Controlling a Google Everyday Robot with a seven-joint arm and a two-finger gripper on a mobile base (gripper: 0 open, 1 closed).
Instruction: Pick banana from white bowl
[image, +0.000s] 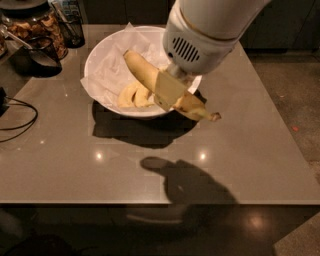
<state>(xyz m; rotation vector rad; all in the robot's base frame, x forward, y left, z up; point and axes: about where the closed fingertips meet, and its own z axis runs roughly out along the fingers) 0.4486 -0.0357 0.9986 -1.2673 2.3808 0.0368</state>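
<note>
The long pale-yellow banana (141, 70) is held in the air over the white bowl (100, 55), tilted, its brown stem tip (214, 117) sticking out past the bowl's right rim. My gripper (170, 92) is shut on the banana near its middle; one tan finger (167, 89) covers it there. The big white arm housing (202, 30) is above it. The bowl has crinkled white paper lining and still holds shorter curved yellow bananas (134, 95) at its near side.
The bowl stands at the back centre of a grey-brown table (150, 160). Dark glass jars (37, 27) and a black cup (40, 52) stand at the back left. A black cable (17, 117) lies at the left edge.
</note>
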